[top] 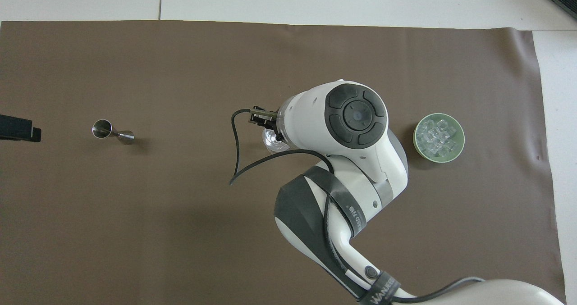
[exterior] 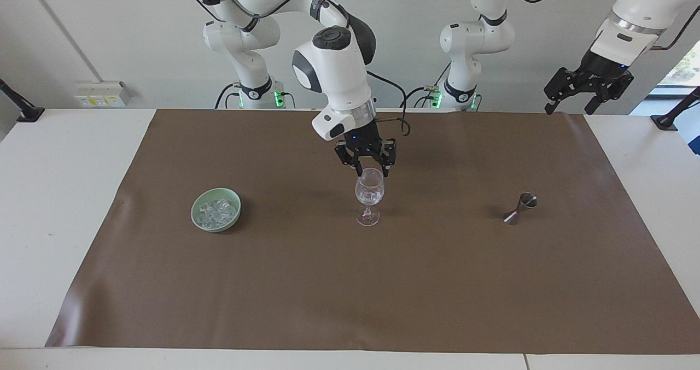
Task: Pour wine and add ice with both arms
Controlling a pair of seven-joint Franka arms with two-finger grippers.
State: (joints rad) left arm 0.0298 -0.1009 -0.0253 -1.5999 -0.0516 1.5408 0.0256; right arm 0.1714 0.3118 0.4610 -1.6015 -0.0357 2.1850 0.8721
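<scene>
Brown mat (exterior: 350,282) covers most of the white table (exterior: 60,195), everything sits on it. Right arm (exterior: 333,69) reaches in over the middle, its big wrist blocking most of the glass from overhead. Left arm (exterior: 629,15) waits high at its own end of the table, left gripper (exterior: 588,88) hanging with fingers spread, nothing in them. Right gripper (exterior: 367,168) hovers right over the wine glass (exterior: 369,192), fingers parted and nothing between them; tips sit just above the rim, not touching as far as I can tell. Glass stands upright mid-mat with clear glinting stuff in the bowl, looks like ice already dropped in. Green bowl (exterior: 216,210) toward the right arm's end holds the ice (exterior: 217,210), a heap of small clear cubes, well apart from the glass. Steel jigger (exterior: 520,209) stands upright toward the left arm's end, well apart too. Step in hand reads as the release over the glass. To do it well: lift straight up before swinging sideways, since the fingertips flank the rim and a sideways move could clip it and tip a top-heavy stemmed glass. For another cube, come down on the bowl from above, pinch one cube only. No wine bottle visible, so the pour looks not yet done.
</scene>
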